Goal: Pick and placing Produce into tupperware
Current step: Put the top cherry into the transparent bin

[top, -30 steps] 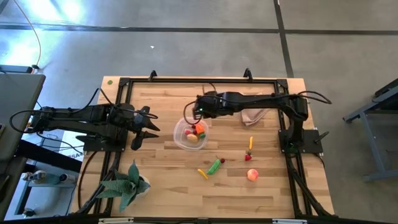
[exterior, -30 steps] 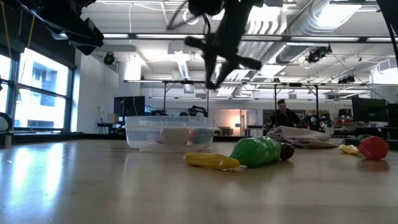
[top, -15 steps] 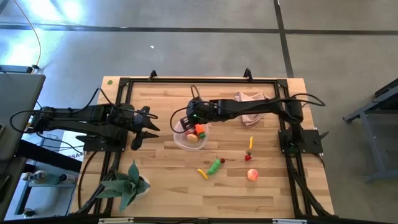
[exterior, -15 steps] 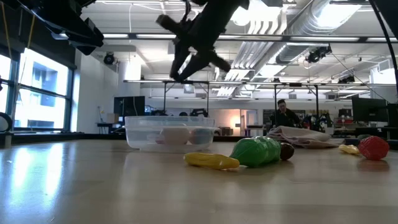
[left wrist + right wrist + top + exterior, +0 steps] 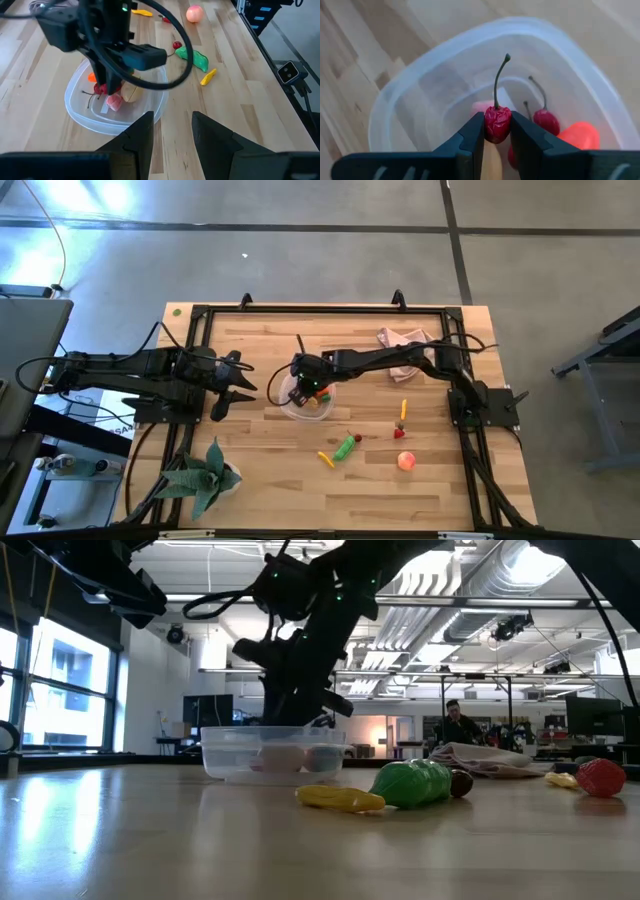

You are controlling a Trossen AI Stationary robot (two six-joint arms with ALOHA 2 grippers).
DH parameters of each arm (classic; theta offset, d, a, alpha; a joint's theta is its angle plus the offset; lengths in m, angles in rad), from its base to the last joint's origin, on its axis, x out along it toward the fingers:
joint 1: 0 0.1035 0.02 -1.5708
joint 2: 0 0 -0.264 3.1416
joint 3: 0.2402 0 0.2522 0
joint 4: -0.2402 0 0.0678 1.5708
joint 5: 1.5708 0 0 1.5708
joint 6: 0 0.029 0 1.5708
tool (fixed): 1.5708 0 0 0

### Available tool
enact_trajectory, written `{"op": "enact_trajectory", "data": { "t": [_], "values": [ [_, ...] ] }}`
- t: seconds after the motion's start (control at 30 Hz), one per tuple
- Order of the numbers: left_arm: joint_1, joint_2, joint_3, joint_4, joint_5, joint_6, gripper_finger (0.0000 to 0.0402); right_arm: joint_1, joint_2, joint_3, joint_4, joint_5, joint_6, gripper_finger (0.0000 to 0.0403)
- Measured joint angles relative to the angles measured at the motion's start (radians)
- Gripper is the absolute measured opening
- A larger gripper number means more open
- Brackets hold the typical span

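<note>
The tupperware (image 5: 284, 404) is a round clear tub in the middle of the table, holding an orange carrot, a pink piece, a tan lump and red cherries (image 5: 546, 120). My right gripper (image 5: 497, 134) hangs over the tub's inside, fingers pointing down to about rim height (image 5: 300, 722), shut on a red cherry (image 5: 497, 123). More produce lies nearer the near-right: a green pepper (image 5: 346, 447), a yellow piece (image 5: 325, 459), a peach fruit (image 5: 406, 462) and a strawberry (image 5: 400, 432). My left gripper (image 5: 236, 385) waits open, left of the tub. My right gripper pinches the red cherry by its wrinkled round body (image 5: 497, 131) between the free ends of its two fingers. The fingers come from above, pointing down into the tub. The cherry is lifted clear of the tub floor, and its stem (image 5: 499, 80) sticks out past the fingertips.
A pink cloth (image 5: 404, 340) lies at the far right beside the right arm. A green spiky plant (image 5: 205, 477) stands at the near-left corner. A thin yellow piece (image 5: 403, 409) lies right of the tub. Bare wood spreads along the near edge.
My right gripper has travelled from the tub's far-right side toward the table's left and near edge, and has come down until its fingers reach the tub's rim. The cherry went with it. The tub and loose produce stayed put.
</note>
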Motion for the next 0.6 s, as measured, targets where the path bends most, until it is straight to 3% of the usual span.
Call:
{"op": "enact_trajectory", "data": {
  "t": [0.6],
  "values": [
    [0.0, 0.0, 0.0, 0.0, 0.0, 0.0, 0.0122, 0.0, 0.005, 0.0, -0.057, 0.045, -0.065, 0.0073]
  ]
}}
